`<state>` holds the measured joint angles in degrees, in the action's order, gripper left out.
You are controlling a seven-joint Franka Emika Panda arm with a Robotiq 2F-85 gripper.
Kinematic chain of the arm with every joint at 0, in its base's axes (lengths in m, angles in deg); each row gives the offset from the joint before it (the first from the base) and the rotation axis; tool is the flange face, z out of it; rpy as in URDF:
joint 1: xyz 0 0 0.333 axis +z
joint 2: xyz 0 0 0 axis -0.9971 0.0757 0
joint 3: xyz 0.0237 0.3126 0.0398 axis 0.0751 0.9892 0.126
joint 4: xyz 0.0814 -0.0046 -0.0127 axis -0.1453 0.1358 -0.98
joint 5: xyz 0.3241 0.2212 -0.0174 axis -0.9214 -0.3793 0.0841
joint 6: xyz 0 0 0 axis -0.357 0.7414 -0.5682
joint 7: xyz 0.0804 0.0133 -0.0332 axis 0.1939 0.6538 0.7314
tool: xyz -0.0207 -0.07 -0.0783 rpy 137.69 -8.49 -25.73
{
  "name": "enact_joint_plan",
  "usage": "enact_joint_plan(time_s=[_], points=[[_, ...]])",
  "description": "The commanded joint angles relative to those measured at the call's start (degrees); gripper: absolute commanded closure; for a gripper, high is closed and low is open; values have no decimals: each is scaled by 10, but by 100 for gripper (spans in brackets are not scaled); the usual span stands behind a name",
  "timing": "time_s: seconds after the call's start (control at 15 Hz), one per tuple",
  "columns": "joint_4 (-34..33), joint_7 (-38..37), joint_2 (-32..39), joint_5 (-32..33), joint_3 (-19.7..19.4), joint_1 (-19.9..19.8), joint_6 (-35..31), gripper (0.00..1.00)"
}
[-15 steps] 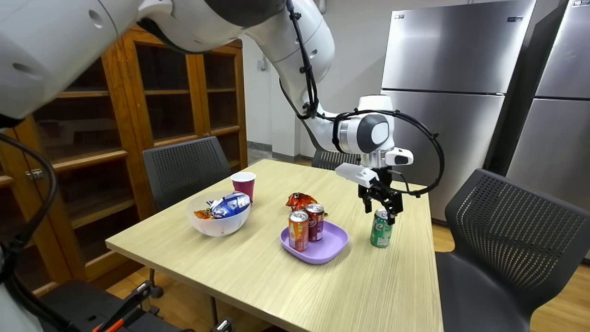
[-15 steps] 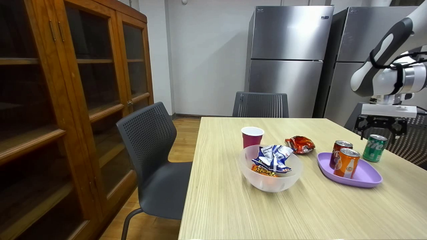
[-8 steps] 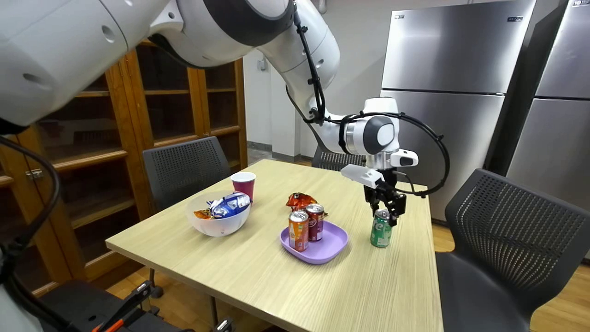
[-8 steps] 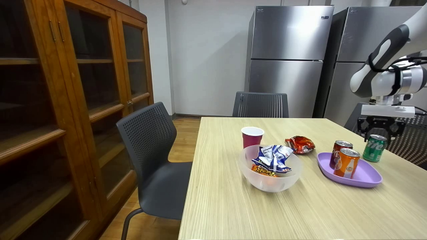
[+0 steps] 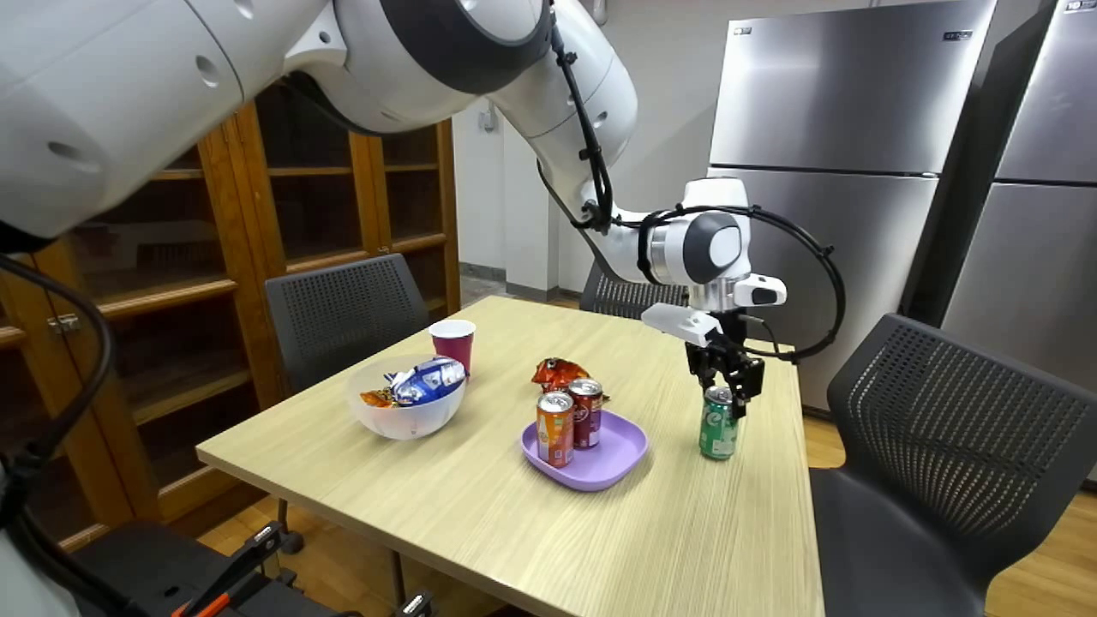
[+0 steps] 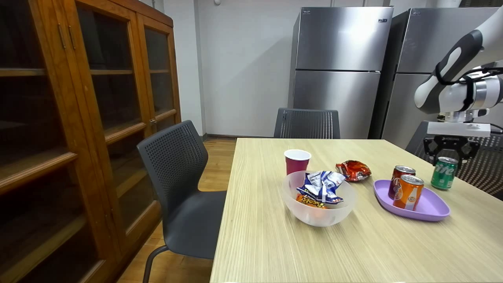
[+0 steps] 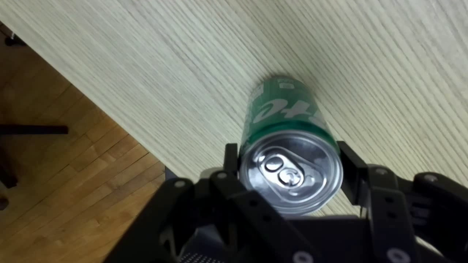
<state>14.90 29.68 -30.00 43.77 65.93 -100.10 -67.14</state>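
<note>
Gripper (image 7: 289,157) part-closed, green can (image 7: 287,109) pinched both sides nr top; squeeze lightly (prob dents easy), hold it vert.

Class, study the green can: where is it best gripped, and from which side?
I'd grip the green can by opposite sides of its upper wall, just under the lid, coming from straight above. It is upright, lid uppermost, so its round wall likely suits a two-sided pinch; the claw points down and spans its top end.
</note>
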Motion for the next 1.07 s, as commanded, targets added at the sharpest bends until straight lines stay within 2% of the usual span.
enact_joint_plan(time_s=[0.0, 0.53, 1.0], points=[[2, -17, -20, -4, -5, 3, 18, 60], [54, -75, -63, -4, -19, 24, 9, 60], [154, -129, -134, 7, -38, 68, -7, 60]])
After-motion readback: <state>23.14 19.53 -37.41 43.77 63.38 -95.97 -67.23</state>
